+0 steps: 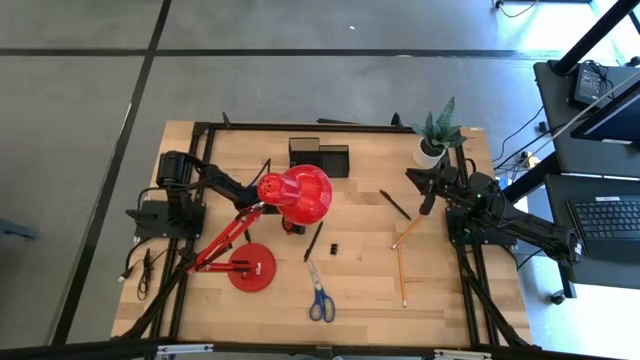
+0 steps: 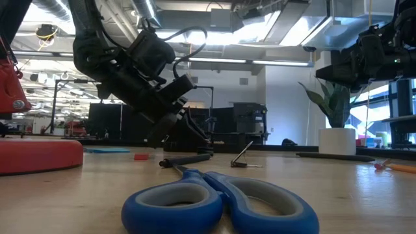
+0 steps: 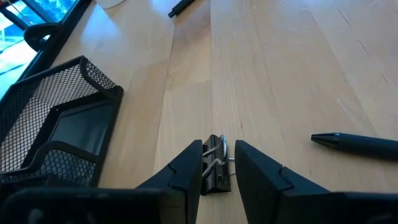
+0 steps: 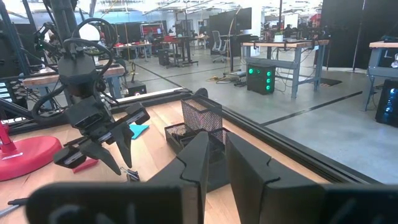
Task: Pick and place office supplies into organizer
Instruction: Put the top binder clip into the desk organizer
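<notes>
We see left gripper [image 3: 217,163] low over wooden table [image 3: 280,68], its two dark fingers [image 3: 186,171] part open just short of small black binder clip [image 3: 215,169] with wire handles. Black mesh organizer [image 3: 59,124] sits near, on one side. We note black pen [image 3: 357,144] lying apart on other side, second black pen end [image 3: 181,7] farther off.

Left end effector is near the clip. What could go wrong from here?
The small black binder clip sits just beyond the tips of the left end effector, so it may slip on the lift. The red lamp head hangs right over that arm; rising could bump it on the way to the black mesh organizer.
</notes>
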{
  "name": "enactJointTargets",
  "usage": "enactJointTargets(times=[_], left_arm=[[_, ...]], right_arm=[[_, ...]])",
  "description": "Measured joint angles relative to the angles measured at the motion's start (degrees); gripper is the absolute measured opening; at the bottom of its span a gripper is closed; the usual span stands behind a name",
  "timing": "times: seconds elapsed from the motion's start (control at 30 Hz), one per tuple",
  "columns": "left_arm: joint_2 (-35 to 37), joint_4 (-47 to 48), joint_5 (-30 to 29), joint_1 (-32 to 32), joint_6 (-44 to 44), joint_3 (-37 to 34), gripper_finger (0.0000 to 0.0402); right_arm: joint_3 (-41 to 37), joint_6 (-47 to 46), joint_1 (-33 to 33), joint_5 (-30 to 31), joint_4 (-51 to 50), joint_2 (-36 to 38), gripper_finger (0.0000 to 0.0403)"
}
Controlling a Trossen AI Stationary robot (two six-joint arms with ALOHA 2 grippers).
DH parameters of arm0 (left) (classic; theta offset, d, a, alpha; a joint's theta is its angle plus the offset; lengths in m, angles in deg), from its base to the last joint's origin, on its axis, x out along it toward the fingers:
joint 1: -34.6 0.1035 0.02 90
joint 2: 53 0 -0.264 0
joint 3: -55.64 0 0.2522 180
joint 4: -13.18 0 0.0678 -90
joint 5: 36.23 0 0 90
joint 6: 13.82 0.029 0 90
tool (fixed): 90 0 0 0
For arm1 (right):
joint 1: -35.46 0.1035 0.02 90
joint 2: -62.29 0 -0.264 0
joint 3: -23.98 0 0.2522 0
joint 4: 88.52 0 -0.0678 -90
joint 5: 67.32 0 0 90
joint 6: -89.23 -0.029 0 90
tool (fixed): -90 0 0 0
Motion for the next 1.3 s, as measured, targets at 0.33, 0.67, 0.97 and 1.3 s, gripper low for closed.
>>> enactJointTargets(times=[0.33, 0.67, 0.97, 1.3], left_arm=[[0.00, -0.02, 0.00, 0.00, 0.00, 0.00, 0.0087], [0.00, -0.02, 0.00, 0.00, 0.04, 0.00, 0.0040], [0.04, -0.55, -0.04, 0.02, 1.22, 0.00, 0.0004], [3.04, 0.07, -0.22, 0.12, 2.64, -0.07, 0.0003]], right_arm=[[0.00, 0.00, -0.01, 0.02, 0.00, 0.00, 0.0059], [0.00, 0.00, 0.00, 0.00, 0.00, 0.00, 0.0059], [0.00, 0.04, -0.01, 0.01, 0.00, 0.00, 0.0059], [0.00, 0.02, -0.02, 0.00, 0.00, 0.02, 0.0059]])
